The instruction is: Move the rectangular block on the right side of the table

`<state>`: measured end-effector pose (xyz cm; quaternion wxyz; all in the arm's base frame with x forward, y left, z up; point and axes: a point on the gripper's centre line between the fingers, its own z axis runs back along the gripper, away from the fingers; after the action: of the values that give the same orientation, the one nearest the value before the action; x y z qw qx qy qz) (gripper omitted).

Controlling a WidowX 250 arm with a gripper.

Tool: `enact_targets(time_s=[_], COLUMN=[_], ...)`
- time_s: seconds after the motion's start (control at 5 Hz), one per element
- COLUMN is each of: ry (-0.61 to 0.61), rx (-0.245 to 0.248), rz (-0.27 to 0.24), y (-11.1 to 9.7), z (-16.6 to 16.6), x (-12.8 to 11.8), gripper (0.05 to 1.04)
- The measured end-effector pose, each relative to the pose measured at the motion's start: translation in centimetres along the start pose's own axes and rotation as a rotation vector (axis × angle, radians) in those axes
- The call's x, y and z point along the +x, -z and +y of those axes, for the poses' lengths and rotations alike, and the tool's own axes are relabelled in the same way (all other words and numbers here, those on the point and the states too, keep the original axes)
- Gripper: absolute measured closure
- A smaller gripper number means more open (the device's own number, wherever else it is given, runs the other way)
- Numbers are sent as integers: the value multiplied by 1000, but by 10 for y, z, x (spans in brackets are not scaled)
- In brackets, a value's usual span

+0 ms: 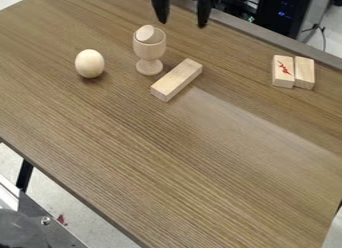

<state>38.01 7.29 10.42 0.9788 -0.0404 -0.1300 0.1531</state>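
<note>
At the top edge of the camera view hangs the black gripper (182, 14), open, its two fingers apart with nothing between them. A long rectangular wooden block (176, 80) lies flat on the table near its upper middle, below the gripper and touching nothing else. Two shorter rectangular blocks lie side by side at the upper right: one with a red mark (283, 71), and a plain one (304, 73) against its right side.
Left of the long block stands a wooden goblet (149, 49) with a round-ended wooden piece (145, 33) in it. A wooden egg (89, 63) rests farther left. The brown table (167, 177) has its far edge behind the blocks.
</note>
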Motion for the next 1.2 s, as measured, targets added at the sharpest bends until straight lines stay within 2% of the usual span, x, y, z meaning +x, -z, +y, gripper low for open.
enact_targets(time_s=[0.4, 0.6, 0.8, 1.0, 1.2], ry=[297, 360, 381, 397, 409], rx=[-121, -129, -114, -109, -114], rz=[53, 58, 64, 40, 43], y=[17, 29, 33, 34, 37], z=[-7, -6, -3, -8, -14], x=[-23, -35, -42, -39, -41], gripper=[83, 83, 83, 83, 83])
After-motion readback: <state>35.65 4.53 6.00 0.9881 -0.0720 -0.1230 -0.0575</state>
